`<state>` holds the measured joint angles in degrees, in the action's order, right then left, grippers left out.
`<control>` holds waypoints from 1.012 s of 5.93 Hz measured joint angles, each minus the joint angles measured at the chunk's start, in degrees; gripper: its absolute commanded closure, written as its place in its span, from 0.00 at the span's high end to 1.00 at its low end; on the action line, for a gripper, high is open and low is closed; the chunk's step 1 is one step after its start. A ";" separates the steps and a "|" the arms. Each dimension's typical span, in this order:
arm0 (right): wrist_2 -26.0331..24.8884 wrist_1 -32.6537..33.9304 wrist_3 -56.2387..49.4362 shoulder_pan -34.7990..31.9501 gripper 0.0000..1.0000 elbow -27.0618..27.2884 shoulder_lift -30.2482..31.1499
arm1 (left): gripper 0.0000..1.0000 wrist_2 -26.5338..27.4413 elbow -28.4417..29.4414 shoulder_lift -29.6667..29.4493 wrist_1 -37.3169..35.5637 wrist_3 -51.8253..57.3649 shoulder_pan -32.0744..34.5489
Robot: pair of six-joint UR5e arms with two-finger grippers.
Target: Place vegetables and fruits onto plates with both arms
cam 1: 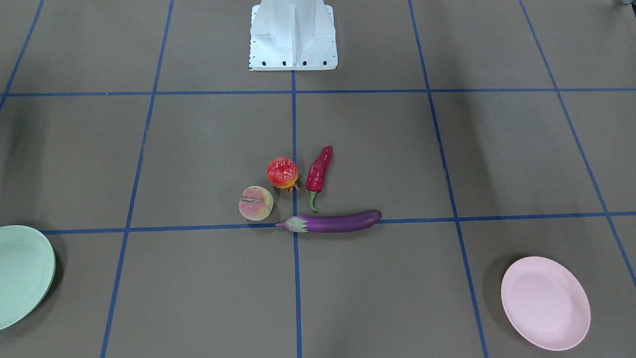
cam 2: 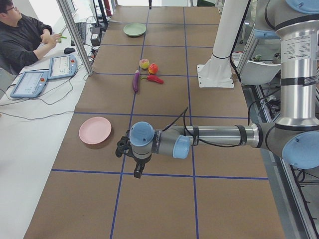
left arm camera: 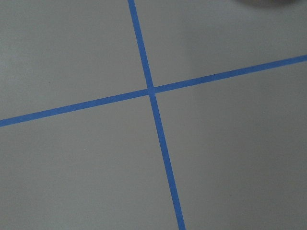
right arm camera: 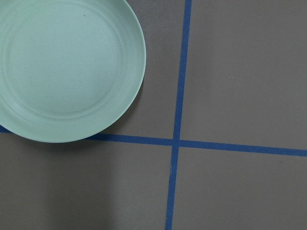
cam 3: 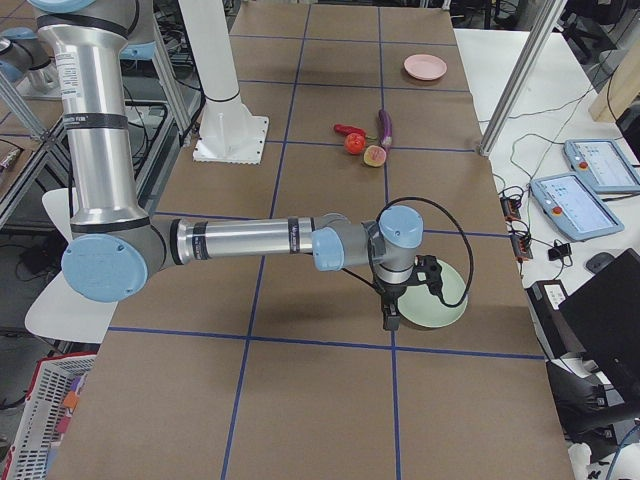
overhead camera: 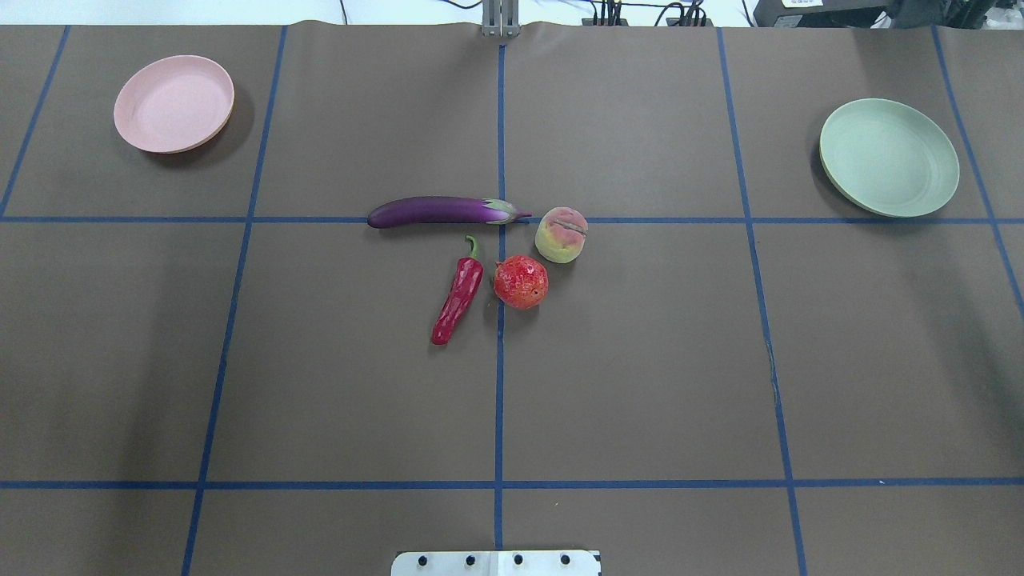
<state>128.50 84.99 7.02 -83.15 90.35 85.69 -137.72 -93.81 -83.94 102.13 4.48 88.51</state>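
The purple eggplant (overhead camera: 436, 211), red chili pepper (overhead camera: 458, 298), peach (overhead camera: 561, 234) and bumpy red-orange fruit (overhead camera: 521, 282) lie close together at the table's middle. The pink plate (overhead camera: 174, 103) stands bare at the far left, the mint green plate (overhead camera: 888, 157) bare at the far right. My left gripper (cam 2: 138, 169) hangs over the table next to the pink plate (cam 2: 94, 130). My right gripper (cam 3: 392, 318) hangs at the edge of the green plate (cam 3: 440, 300), which also shows in the right wrist view (right arm camera: 62, 67). Both grippers show only in the side views, so I cannot tell whether they are open or shut.
The white robot base (cam 1: 293, 35) stands at the table's near edge. Blue tape lines (left arm camera: 151, 91) grid the brown table. An operator (cam 2: 25, 35) sits by teach pendants (cam 2: 30, 82) and cables on the far side.
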 measured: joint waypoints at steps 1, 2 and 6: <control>0.05 -0.03 -0.07 0.00 1.00 0.12 -0.02 | 1.00 0.03 0.19 0.02 0.66 0.09 0.00; 0.22 -0.03 -0.12 0.21 1.00 1.17 -0.29 | 1.00 0.05 0.38 0.06 1.58 0.21 0.00; 9.93 -9.54 6.00 12.41 1.00 2.36 -6.97 | 1.00 0.00 0.79 0.07 2.01 0.29 0.00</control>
<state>138.42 75.46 13.02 -70.74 92.71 78.72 -137.72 -93.01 -83.87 104.14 4.77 88.51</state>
